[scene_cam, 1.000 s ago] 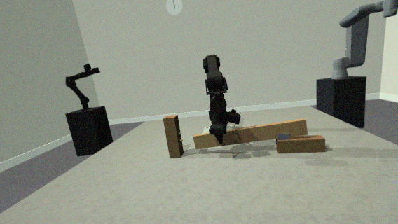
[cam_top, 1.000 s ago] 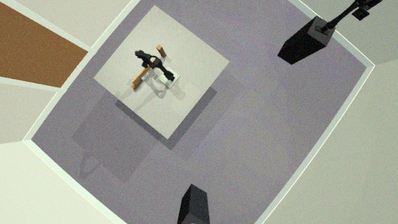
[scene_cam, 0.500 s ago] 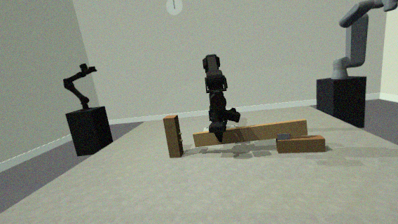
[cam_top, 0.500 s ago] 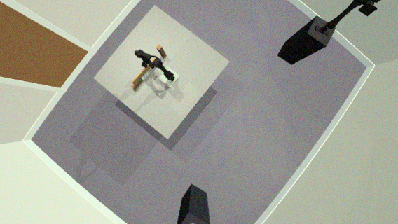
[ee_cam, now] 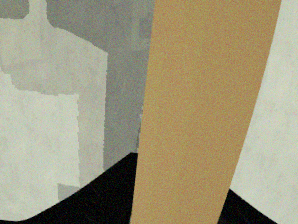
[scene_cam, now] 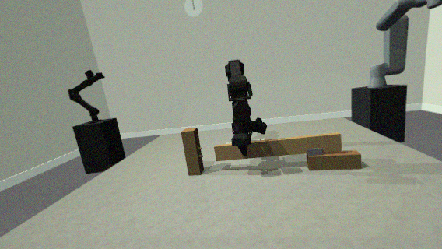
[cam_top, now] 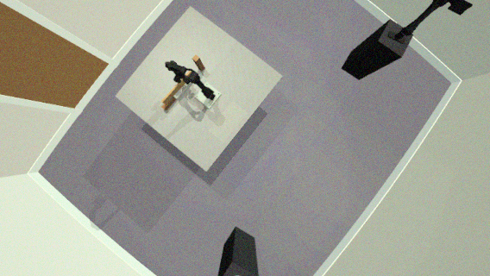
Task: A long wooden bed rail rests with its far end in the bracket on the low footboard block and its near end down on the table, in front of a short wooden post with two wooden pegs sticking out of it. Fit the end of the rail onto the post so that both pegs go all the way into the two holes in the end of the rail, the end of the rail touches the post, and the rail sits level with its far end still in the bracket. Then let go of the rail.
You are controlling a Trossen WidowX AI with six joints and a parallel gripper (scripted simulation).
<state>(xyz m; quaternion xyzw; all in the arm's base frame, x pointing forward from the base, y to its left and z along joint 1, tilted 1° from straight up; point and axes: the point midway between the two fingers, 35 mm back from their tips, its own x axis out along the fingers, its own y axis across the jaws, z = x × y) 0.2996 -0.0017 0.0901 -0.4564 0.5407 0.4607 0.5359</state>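
The long wooden rail (scene_cam: pixel 288 146) (cam_top: pixel 173 91) (ee_cam: pixel 200 110) is lifted nearly level, its far end at the bracket (scene_cam: pixel 315 151) on the low footboard block (scene_cam: pixel 335 160) (cam_top: pixel 168 103). Its near end hangs above the table, a short gap from the upright post (scene_cam: pixel 192 151) (cam_top: pixel 198 62). Two small pegs (scene_cam: pixel 201 152) stick out of the post toward the rail. My gripper (scene_cam: pixel 240 147) (cam_top: pixel 188 78) is shut on the rail near its near end. In the wrist view the rail runs up the middle between the dark fingers.
The arm's base plate (cam_top: pixel 211 100) sits on the pale table (scene_cam: pixel 233 206) (cam_top: pixel 241 73) beside the rail. Black pedestals with other arms (scene_cam: pixel 99 144) (scene_cam: pixel 379 110) stand on the floor beyond the table edges.
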